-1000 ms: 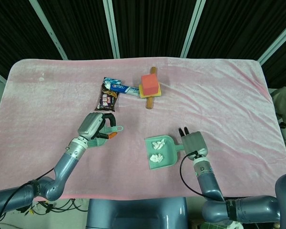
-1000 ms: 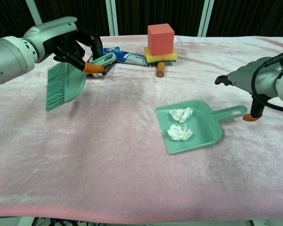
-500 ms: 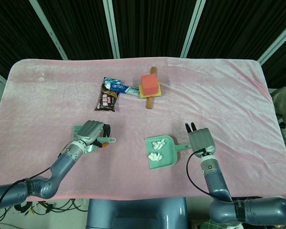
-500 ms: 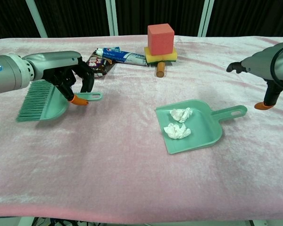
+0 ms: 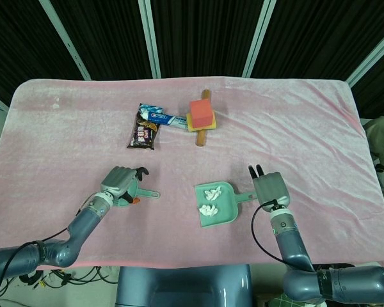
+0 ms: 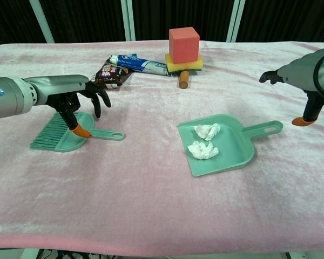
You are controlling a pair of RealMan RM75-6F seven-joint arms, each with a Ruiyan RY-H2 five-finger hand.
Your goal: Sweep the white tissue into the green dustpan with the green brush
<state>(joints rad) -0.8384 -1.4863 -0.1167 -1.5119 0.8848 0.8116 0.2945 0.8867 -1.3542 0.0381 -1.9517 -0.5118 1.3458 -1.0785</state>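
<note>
Moved: since half a second ago the green brush [image 6: 65, 135] has come down to lie flat on the table [image 6: 151, 205], and the left hand [image 6: 75, 100] has loosened over it.
Left hand: fingers spread apart above the brush, one tip touching or nearly touching the handle; it grips nothing.
Right hand: right hand [image 5: 271, 188] hovers just right of the green dustpan [image 6: 218, 145], near its handle, holding nothing; whether its fingers are spread or curled I cannot tell.
White tissue: both wads of white tissue [image 6: 205, 141] lie inside the dustpan, centre-near.
Risk: a left fingertip may snag the brush handle as the hand lifts, dragging it.
Risk: the right hand could nudge the dustpan handle, tipping the light wads out.
</note>
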